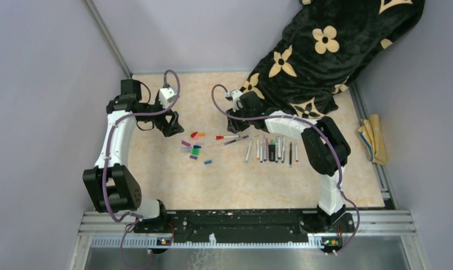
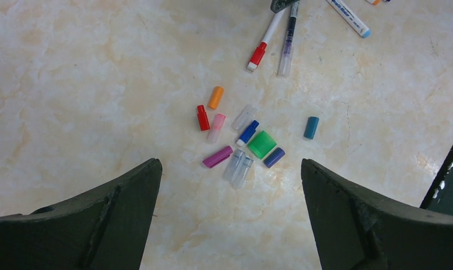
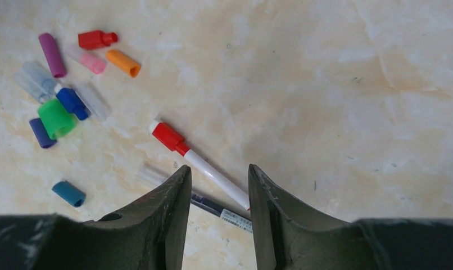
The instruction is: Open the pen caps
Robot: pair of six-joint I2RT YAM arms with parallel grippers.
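Several loose pen caps (image 1: 194, 145) lie in a cluster left of centre: orange (image 2: 216, 97), red (image 2: 203, 117), green (image 2: 262, 144), magenta (image 2: 217, 157), teal (image 2: 311, 127) and clear ones. My left gripper (image 2: 230, 164) hovers wide open just beyond and left of them, holding nothing. A red-capped white pen (image 3: 204, 166) and a dark purple pen (image 3: 221, 209) lie side by side under my right gripper (image 3: 218, 169). That gripper is open, with the white barrel showing in the gap and not pinched. A row of pens (image 1: 273, 149) lies to the right.
A black blanket with cream flowers (image 1: 325, 50) drapes over the back right corner behind the right arm. A yellow cloth (image 1: 373, 138) lies at the right rail. A thin dark stick (image 1: 290, 153) lies in the pen row.
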